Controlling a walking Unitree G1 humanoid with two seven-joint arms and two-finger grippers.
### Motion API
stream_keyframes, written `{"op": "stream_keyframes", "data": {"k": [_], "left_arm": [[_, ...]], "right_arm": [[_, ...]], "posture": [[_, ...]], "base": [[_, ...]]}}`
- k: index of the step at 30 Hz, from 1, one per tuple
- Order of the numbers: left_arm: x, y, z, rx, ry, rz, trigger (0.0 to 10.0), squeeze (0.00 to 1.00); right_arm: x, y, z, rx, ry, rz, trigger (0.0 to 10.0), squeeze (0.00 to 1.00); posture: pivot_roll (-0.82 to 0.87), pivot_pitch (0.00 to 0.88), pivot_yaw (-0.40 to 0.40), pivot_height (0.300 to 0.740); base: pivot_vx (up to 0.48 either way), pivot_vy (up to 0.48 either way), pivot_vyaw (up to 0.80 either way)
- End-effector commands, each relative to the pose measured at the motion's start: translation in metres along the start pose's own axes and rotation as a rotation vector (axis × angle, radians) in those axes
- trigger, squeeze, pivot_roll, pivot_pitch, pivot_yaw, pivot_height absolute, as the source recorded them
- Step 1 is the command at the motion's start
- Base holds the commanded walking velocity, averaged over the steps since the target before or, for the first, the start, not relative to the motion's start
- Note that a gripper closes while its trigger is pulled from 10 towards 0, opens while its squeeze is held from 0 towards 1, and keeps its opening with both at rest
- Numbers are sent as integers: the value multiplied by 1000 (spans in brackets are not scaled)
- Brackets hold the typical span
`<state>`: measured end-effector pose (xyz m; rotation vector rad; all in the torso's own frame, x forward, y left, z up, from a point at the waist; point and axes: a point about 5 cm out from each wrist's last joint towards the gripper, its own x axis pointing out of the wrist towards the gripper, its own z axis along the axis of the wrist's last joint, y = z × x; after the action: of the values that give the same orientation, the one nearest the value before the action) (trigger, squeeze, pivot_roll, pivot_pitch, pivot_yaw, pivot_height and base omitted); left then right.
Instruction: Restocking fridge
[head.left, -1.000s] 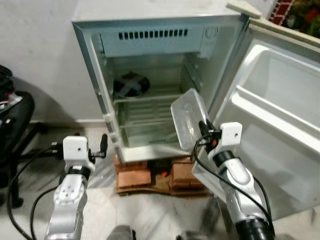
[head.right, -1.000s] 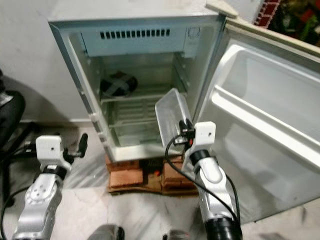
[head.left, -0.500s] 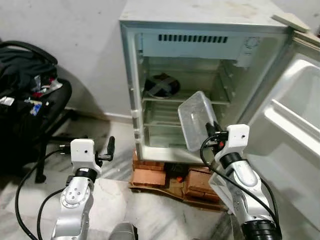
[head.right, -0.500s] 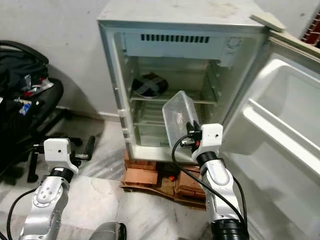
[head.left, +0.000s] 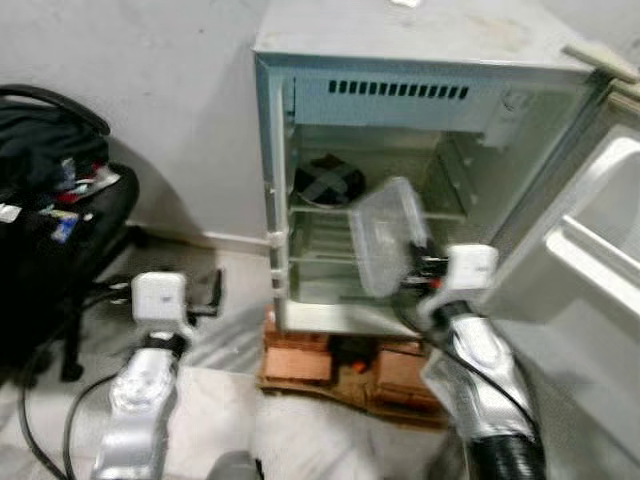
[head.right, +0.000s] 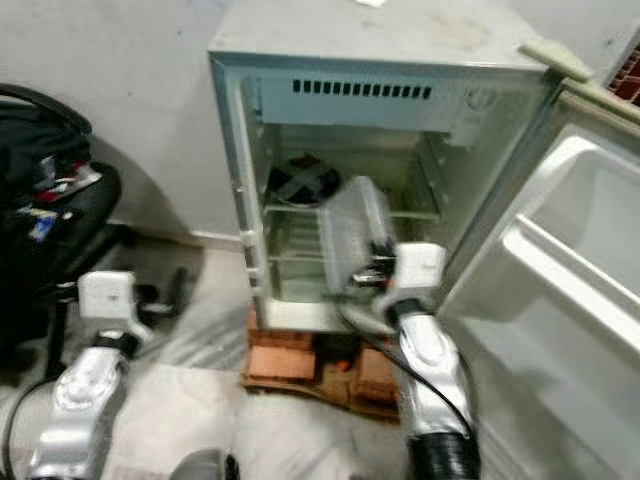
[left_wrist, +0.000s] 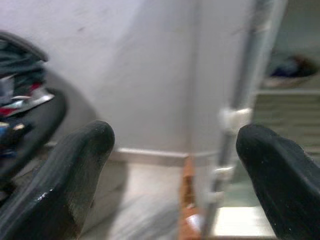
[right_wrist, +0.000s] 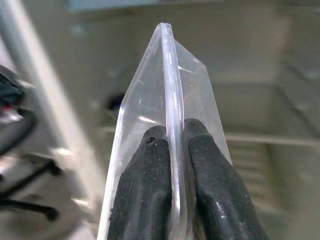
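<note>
A small white fridge (head.left: 400, 60) stands open on bricks, its door (head.left: 590, 260) swung out to the right. A dark round bowl (head.left: 328, 183) sits on its upper wire shelf. My right gripper (head.left: 418, 268) is shut on the rim of a clear plastic container (head.left: 385, 248), held tilted on edge just in front of the lower shelves. In the right wrist view both fingertips (right_wrist: 150, 175) pinch the container's wall (right_wrist: 167, 90). My left gripper (head.left: 212, 292) hangs open low at the left, beside the fridge's left wall, holding nothing.
Red bricks (head.left: 297, 362) and a board prop the fridge off the tiled floor. A black chair (head.left: 50, 230) piled with clothes stands at the left against the white wall. Open floor lies between the chair and the fridge.
The fridge now sits further right in view and the picture is blurred. The container in my right gripper now sits nearer the fridge opening. The left arm has moved a little too.
</note>
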<state>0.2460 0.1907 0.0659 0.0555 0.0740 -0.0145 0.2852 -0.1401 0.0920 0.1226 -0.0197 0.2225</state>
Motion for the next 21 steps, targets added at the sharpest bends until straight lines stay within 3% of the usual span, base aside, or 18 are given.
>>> {"op": "stream_keyframes", "data": {"k": [1,21], "left_arm": [[2,-8,3,-15,-14,-21,10000,0],[2,-10,1,-19,-13,-33,10000,0]], "right_arm": [[-4,-13,0,-22,6,-37,10000,0],[-4,-15,0,-28,2,-56,10000,0]], "posture": [[61,59,-34,740],[56,67,-34,740]], "base": [[277,0,0],[283,0,0]]}}
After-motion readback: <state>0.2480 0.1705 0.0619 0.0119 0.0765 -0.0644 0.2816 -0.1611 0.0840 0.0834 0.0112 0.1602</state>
